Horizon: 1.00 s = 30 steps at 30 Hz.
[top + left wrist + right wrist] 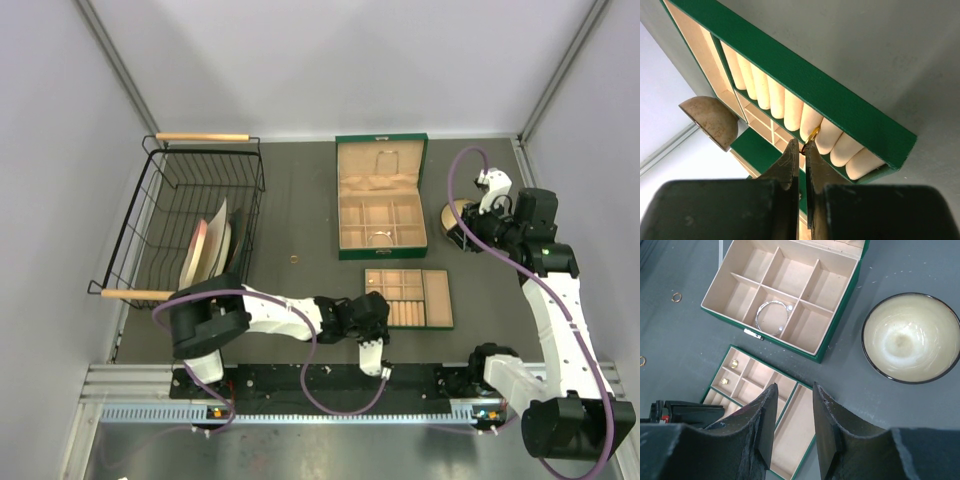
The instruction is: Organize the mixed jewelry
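My left gripper (801,145) is shut on a small gold ring (812,135) and holds it against the cream ring rolls (790,107) of the green tray (438,298). In the top view this gripper (380,320) is at the tray's left edge. Two gold studs (733,363) lie in the tray's small compartments. One gold ring (294,259) lies loose on the table left of the boxes; it also shows in the right wrist view (676,297), with another ring (641,360) at the frame edge. My right gripper (794,390) is open and empty, high up by the bowl.
An open green jewelry box (381,198) holds a silver bracelet (772,317) in a middle compartment. A round bowl (910,337) sits to its right. A black wire basket (190,215) with plates stands at the left.
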{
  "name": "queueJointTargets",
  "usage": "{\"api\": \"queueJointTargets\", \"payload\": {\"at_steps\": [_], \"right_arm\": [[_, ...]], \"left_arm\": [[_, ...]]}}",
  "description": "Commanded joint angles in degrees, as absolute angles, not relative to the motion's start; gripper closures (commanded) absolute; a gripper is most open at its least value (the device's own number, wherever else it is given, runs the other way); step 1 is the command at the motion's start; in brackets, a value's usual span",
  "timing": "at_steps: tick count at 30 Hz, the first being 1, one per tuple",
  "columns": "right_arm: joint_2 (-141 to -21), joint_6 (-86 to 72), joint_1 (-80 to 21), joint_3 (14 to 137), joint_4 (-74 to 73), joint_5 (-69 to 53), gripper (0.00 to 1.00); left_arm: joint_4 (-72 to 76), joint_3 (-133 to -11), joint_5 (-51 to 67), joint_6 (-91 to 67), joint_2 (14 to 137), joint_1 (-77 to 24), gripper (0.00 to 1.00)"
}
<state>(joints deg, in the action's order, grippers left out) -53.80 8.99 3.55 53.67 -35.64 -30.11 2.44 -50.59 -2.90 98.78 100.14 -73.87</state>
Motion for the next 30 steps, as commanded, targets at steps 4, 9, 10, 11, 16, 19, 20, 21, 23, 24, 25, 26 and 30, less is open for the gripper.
{"api": "queueJointTargets", "payload": {"at_steps": [4, 9, 10, 11, 16, 19, 20, 21, 23, 24, 25, 26, 30], "right_arm": [[-53.2, 9.9, 4.0, 54.0, -34.8, -31.0, 0.65], [-53.4, 9.9, 4.0, 54.1, -34.8, -30.9, 0.65], [-53.4, 9.9, 4.1, 54.1, -34.8, -30.9, 0.65], [-53.5, 9.9, 4.0, 54.0, -34.8, -30.9, 0.65], [-53.6, 10.0, 4.1, 54.1, -34.8, -30.8, 0.65], [-53.6, 10.0, 4.0, 54.1, -34.8, -30.8, 0.66], [-53.7, 10.0, 4.0, 54.1, -34.8, -30.8, 0.65], [-53.7, 10.0, 4.1, 54.1, -34.7, -30.8, 0.65], [-53.6, 10.0, 4.0, 54.0, -34.7, -30.8, 0.65], [-53.6, 10.0, 4.0, 54.0, -34.8, -30.7, 0.65], [-53.6, 9.9, 4.0, 54.0, -34.8, -30.8, 0.66], [-53.4, 9.9, 4.0, 54.0, -34.7, -30.7, 0.65], [-53.3, 10.0, 4.0, 54.0, -34.8, -30.7, 0.66]], "left_arm": [[3.5, -51.5, -1.2, 99.5, 101.4, -73.7, 1.0], [3.4, -51.0, -1.4, 99.2, 101.5, -73.6, 1.0], [3.4, -50.8, -1.4, 99.2, 101.6, -73.6, 1.0], [3.3, -50.5, -1.5, 99.2, 101.5, -73.6, 1.0], [1.7, -50.0, -1.6, 99.4, 101.3, -73.6, 1.0], [0.3, -50.4, -1.8, 99.8, 101.3, -73.5, 1.0], [-1.3, -50.6, -1.8, 99.8, 101.4, -73.5, 1.0], [-3.4, -51.1, -1.8, 99.8, 101.5, -73.5, 1.0], [-4.7, -51.9, -2.0, 100.0, 102.0, -73.5, 1.0], [-5.1, -52.1, -2.0, 100.1, 102.0, -73.5, 1.0], [-5.8, -52.6, -2.0, 100.3, 102.2, -73.5, 1.0], [-6.1, -52.8, -2.0, 100.3, 102.6, -73.5, 1.0], [-8.3, -54.8, -2.5, 100.4, 103.9, -73.5, 1.0]]}}
